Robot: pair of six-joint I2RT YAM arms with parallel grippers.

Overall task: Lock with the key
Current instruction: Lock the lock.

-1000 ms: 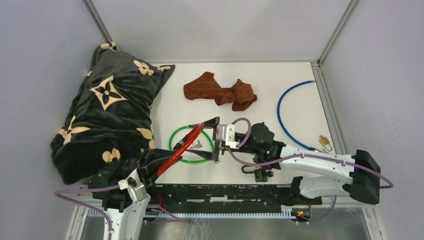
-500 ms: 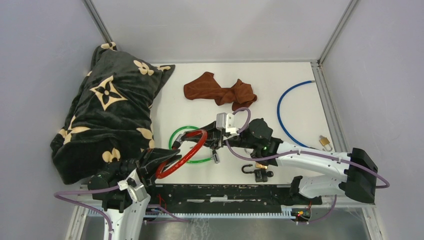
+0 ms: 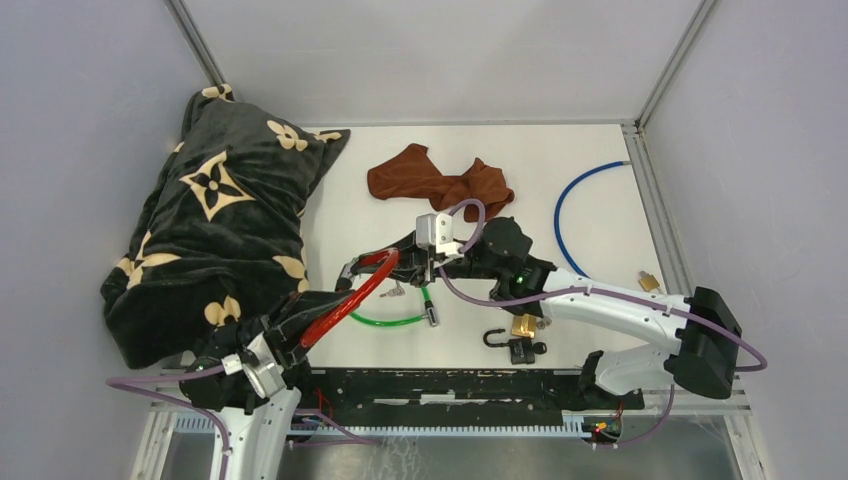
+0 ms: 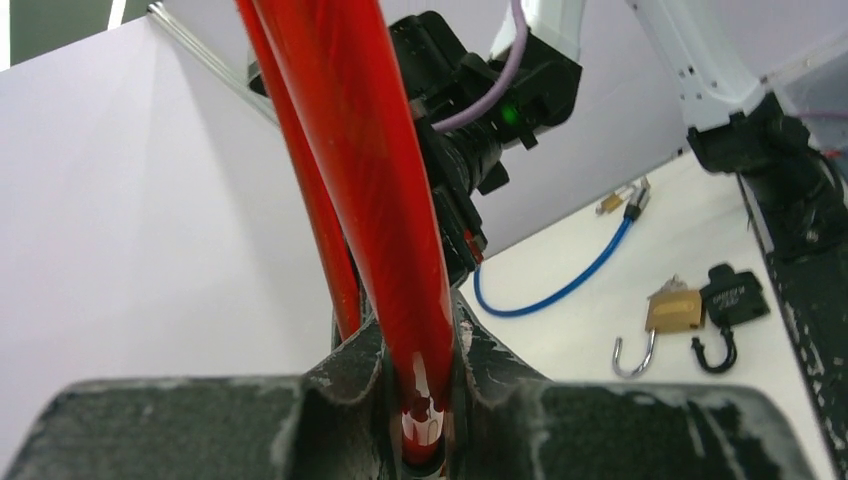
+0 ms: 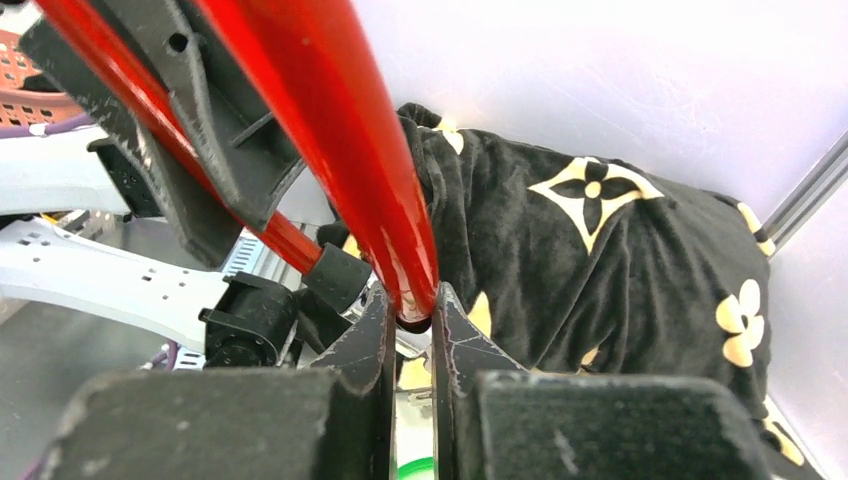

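A red cable lock (image 3: 345, 300) stretches between both grippers above the table. My left gripper (image 3: 300, 335) is shut on its near end, where the red cable (image 4: 370, 180) runs up out of the left gripper (image 4: 425, 400). My right gripper (image 3: 392, 258) is shut on the far end, and the cable (image 5: 330, 130) is pinched at the right gripper's (image 5: 410, 320) tips. The cable's black end piece (image 5: 345, 275) hangs just beyond. A small metal key (image 3: 393, 292) lies on the table under the cable.
A green cable lock (image 3: 390, 320) lies beneath the red one. An open brass padlock (image 3: 524, 325) and a black padlock (image 3: 522, 350) sit near the front. A blue cable (image 3: 570, 215) with a brass padlock (image 3: 650, 283) lies right, a brown cloth (image 3: 440, 182) behind, a black patterned blanket (image 3: 215, 225) left.
My right gripper has shut on the red cable's far end and moved left and back. The cable still bends in an arc between the grippers.
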